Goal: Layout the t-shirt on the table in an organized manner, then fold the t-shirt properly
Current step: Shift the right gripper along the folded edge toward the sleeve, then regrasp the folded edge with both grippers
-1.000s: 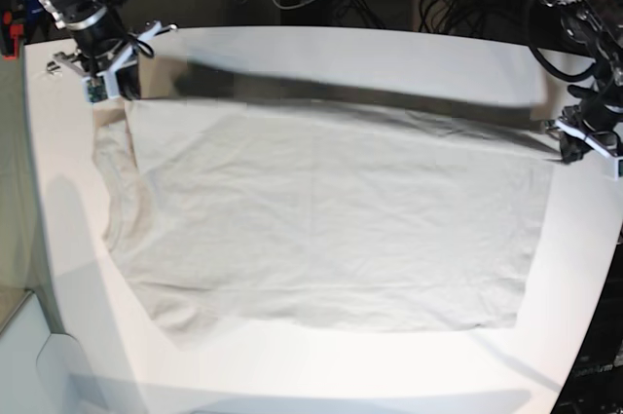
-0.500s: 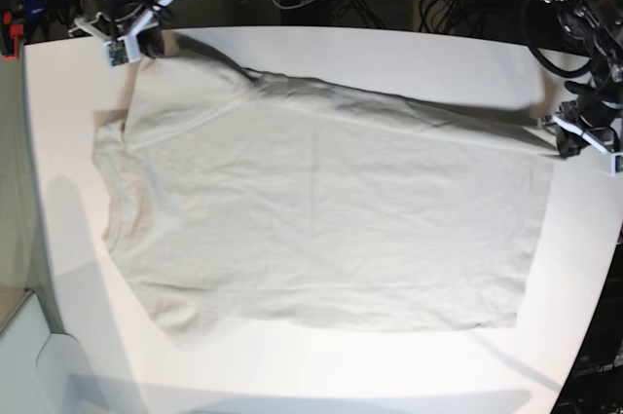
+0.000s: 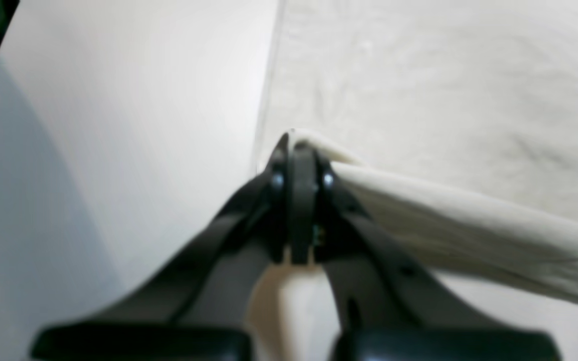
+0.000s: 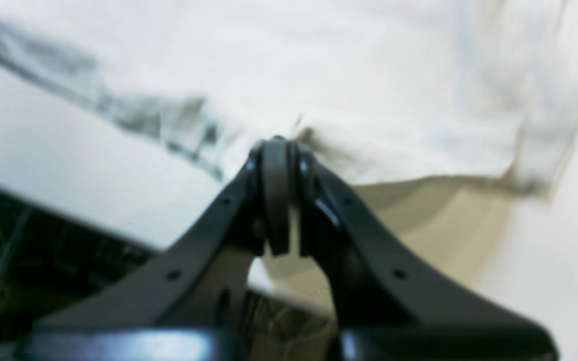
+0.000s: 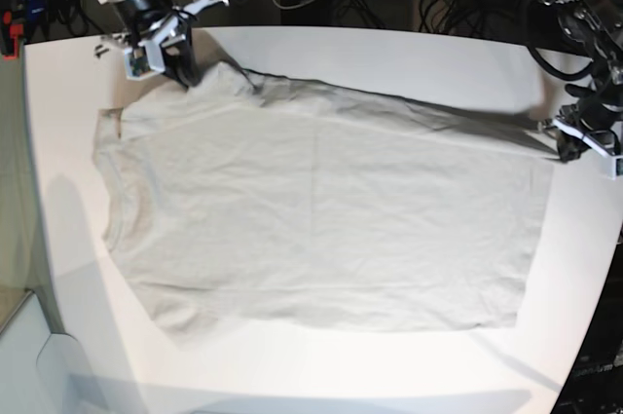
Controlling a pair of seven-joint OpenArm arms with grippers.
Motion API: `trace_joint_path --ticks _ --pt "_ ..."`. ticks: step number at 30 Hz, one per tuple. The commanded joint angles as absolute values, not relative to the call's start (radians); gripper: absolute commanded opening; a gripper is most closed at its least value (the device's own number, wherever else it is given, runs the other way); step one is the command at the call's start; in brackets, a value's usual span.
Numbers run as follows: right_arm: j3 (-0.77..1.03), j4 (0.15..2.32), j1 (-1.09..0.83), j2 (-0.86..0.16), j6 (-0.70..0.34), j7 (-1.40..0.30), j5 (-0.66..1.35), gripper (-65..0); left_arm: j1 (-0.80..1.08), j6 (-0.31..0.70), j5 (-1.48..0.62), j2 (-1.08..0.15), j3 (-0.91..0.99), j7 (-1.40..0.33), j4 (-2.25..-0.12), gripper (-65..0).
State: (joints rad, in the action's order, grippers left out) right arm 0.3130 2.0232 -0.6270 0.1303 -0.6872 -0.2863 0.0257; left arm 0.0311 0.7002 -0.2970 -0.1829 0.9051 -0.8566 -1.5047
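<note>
a plain light beige soft-fabric t-shirt (image 5: 321,219) is spread across the large smooth matte white table (image 5: 389,58), lying mostly flat with fine creases over its body; a short sleeve is seen at the base view's left side. the far edge of the cloth is lifted off the tabletop at two corners. the black-fingered right gripper (image 4: 279,150), at the base view's upper left (image 5: 180,68), is clamped tight on a pinch of the shirt's edge near the shoulder; the cloth drapes down from the jaws in a blurred fold, and the table's edge and dark cables below are seen in its wrist view. the black left gripper (image 3: 296,150), at the base view's right (image 5: 569,146), is closed on the shirt's far corner by the hem; a taut rolled ridge of fabric runs from the jaws to the right of its wrist view, above the flat wrinkled cloth. bare white tabletop is left around the shirt on all sides.
</note>
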Motion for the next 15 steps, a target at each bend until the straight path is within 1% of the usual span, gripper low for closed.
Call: trace_joint_path --ticks 1,6,9,15 --pt "0.318 2.045 -0.611 0.13 -0.698 -0.26 0.038 -64.0 0.018 0.698 -0.314 -0.202 0.908 -0.835 -1.526 -64.9" --pt "0.315 2.04 -0.518 0.136 -0.698 -0.269 0.035 -63.5 0.021 0.698 -0.314 -0.2 0.908 -0.831 -1.52 -64.9" --pt "0.318 2.038 -0.452 0.131 -0.698 -0.344 0.035 -63.5 0.018 0.698 -0.312 -0.2 0.908 -0.831 -1.52 -64.9" --pt "0.315 2.014 -0.302 0.058 -0.698 -0.524 0.035 -63.5 -0.022 0.698 -0.305 -0.2 0.909 -0.832 -1.518 -64.9"
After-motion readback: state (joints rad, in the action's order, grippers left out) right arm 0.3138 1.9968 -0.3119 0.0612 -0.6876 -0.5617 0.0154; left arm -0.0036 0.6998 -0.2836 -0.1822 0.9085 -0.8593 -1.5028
